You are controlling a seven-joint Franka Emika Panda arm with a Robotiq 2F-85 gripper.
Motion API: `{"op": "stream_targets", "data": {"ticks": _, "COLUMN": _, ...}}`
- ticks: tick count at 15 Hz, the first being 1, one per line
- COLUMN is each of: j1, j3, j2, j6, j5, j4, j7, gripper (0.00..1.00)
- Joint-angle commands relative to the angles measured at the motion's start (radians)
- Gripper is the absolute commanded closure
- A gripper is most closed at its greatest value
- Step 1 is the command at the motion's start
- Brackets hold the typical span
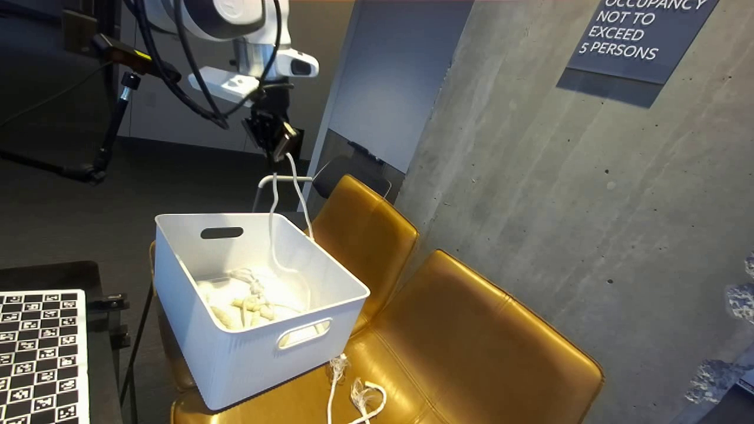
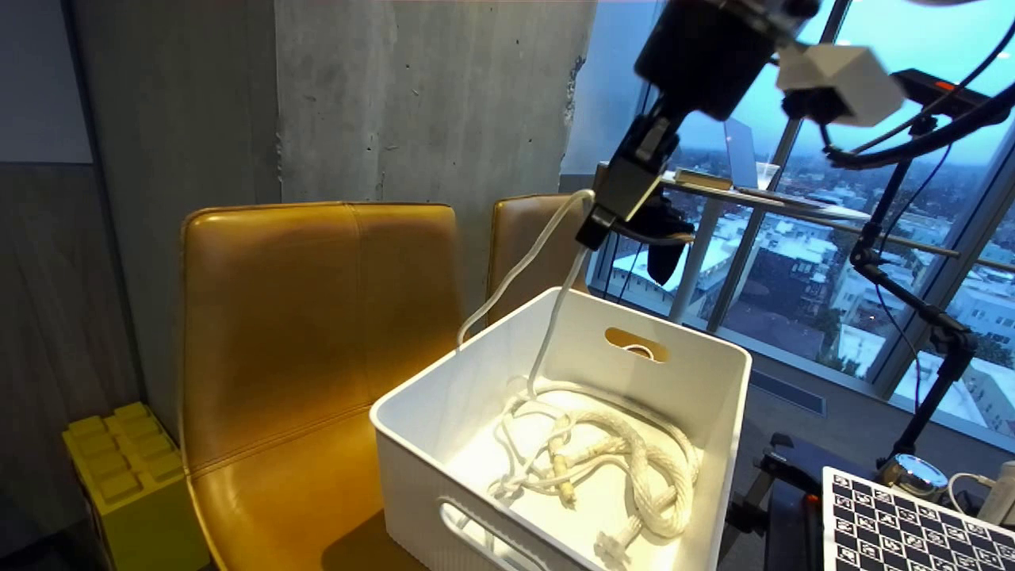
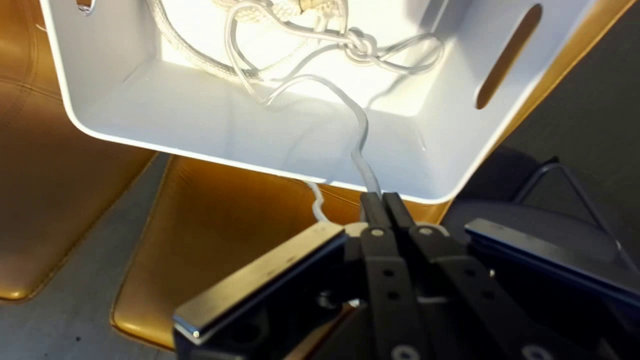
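My gripper (image 1: 280,152) is shut on a thin white rope (image 1: 300,197) and holds it above the far rim of a white bin (image 1: 253,365). In the wrist view the fingertips (image 3: 382,197) are together with the rope (image 3: 361,122) between them. One strand runs down into the bin (image 2: 420,507); another hangs over the rim outside, beside the chair back. Inside the bin lie a thicker cream rope (image 2: 654,476) and thin rope with a knot (image 3: 360,46). Frayed white rope ends (image 1: 337,366) lie on the seat outside the bin. The grip point itself is mostly hidden by the fingers.
The bin stands on tan leather chairs (image 1: 471,330) near a concrete wall (image 1: 559,206). A dark chair (image 3: 530,230) is behind. A checkered marker board (image 1: 41,359), a camera stand arm (image 2: 928,309) and a yellow block (image 2: 135,476) stand around. Windows are at the back.
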Motion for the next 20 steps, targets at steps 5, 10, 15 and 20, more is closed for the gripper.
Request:
{"op": "stream_targets", "data": {"ticks": 5, "j1": 0.061, "j3": 0.038, "j2": -0.38, "j6": -0.053, "j5": 0.126, "j4": -0.238, "j7": -0.067, "gripper": 0.99}}
{"op": "stream_targets", "data": {"ticks": 10, "j1": 0.024, "j3": -0.003, "j2": -0.376, "j6": -0.033, "j5": 0.116, "j4": -0.286, "j7": -0.091, "gripper": 0.99}}
{"op": "stream_targets", "data": {"ticks": 15, "j1": -0.024, "j3": -0.086, "j2": -0.223, "j6": 0.008, "j5": 0.135, "j4": -0.227, "j7": -0.176, "gripper": 0.99}}
{"op": "stream_targets", "data": {"ticks": 20, "j1": -0.045, "j3": -0.102, "j2": -0.106, "j6": 0.008, "j5": 0.156, "j4": -0.162, "j7": -0.215, "gripper": 0.65}}
